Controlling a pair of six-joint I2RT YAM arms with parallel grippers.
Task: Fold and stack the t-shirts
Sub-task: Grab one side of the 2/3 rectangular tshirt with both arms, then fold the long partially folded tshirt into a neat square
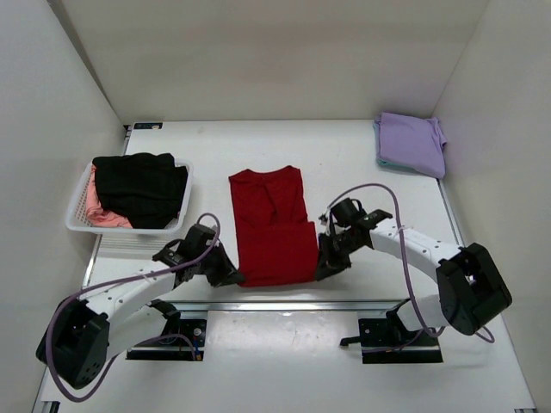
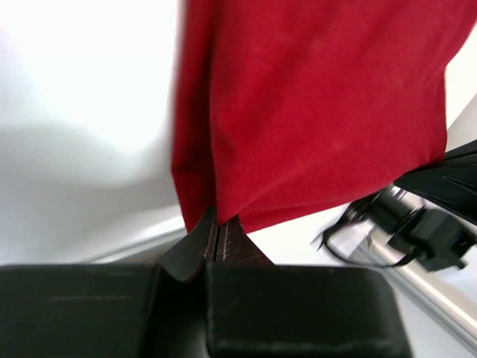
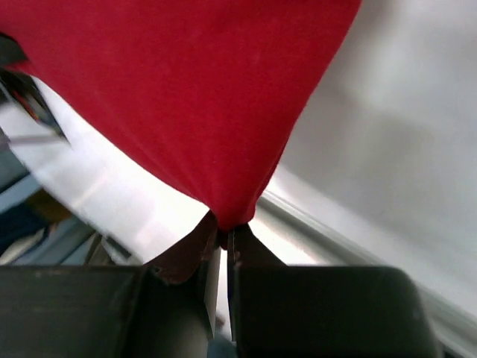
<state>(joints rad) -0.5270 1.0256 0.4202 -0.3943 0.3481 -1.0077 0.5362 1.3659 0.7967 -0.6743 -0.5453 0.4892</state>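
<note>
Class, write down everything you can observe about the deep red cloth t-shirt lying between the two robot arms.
The deep red cloth t-shirt looks like soft, plain, matte fabric with no print. It lies mostly flat in the middle of the white table, folded into a long strip running away from the arms, with light creases toward its far end. Its two near corners are pinched: the left gripper is shut on one and the right gripper on the other. Nothing else touches it.

red tee [image 1: 274, 225]: folded into a strip, centre; lavender tee [image 1: 411, 143]: folded, far right
</note>
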